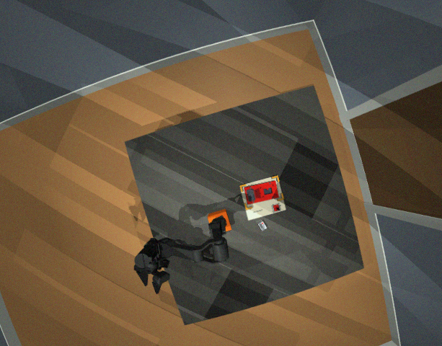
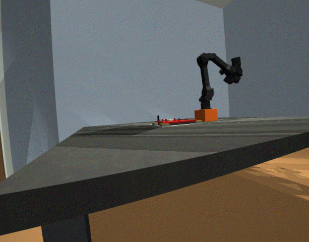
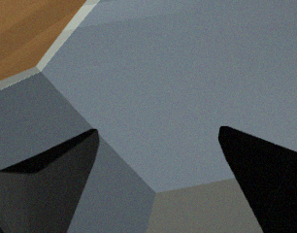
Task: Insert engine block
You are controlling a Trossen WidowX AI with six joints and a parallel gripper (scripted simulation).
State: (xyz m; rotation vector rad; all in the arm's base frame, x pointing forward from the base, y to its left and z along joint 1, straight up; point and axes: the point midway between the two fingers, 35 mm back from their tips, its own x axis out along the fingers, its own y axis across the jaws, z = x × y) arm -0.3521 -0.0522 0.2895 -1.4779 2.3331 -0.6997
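Observation:
The red car body (image 1: 256, 200) (image 2: 179, 121) lies on a cream board (image 1: 255, 214). A dark, roughly square opening (image 1: 267, 191) shows in its right half in the top view. A small silver-white piece with a red spot (image 1: 262, 225), which looks like the engine block, lies on the table just off the board's lower edge. Its slot side and the rib are too small to make out. My gripper (image 1: 151, 288) (image 3: 158, 133) is open and empty, raised high and far from the car body, beyond the table's left edge in the top view.
A small red and dark piece (image 1: 276, 207) is on the board's lower right part. Yellowish corner pieces (image 1: 241, 188) stand around the car body. A thin black post (image 2: 158, 118) rises near it. The arm stands on an orange block (image 1: 228, 225) (image 2: 211, 115) beside the board.

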